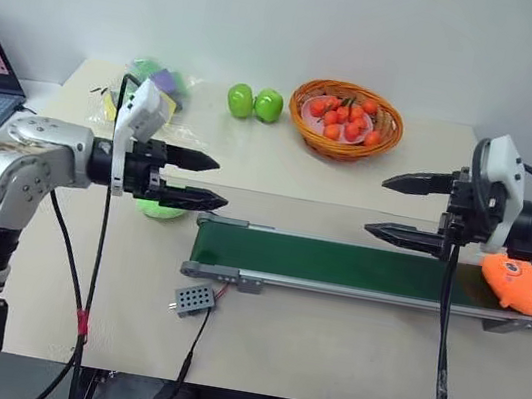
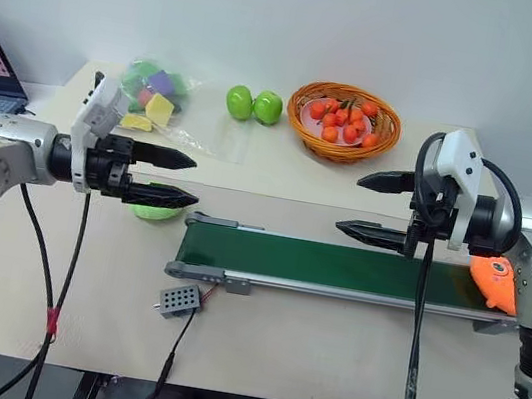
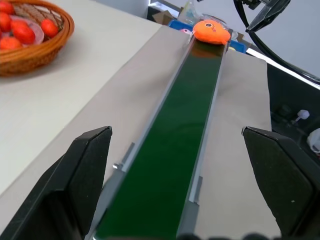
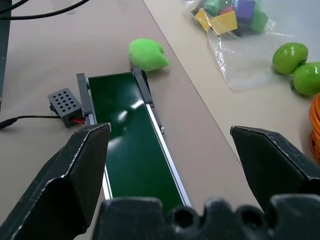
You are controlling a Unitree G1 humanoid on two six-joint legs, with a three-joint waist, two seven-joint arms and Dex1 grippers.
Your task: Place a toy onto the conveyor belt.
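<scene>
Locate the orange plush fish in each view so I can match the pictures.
Left eye view: orange fish on the belt's right end, below the right gripper.
Right eye view: far right, partly behind the right arm.
Left wrist view: at the belt's far end.
Right wrist view: not in it.
Shared landmark: the green conveyor belt.

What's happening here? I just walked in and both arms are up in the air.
Neither gripper holds anything: the left gripper and right gripper hover open above the table. The orange toy already lies at the right end of the conveyor belt. A green plush sits off the belt's left end.
</scene>
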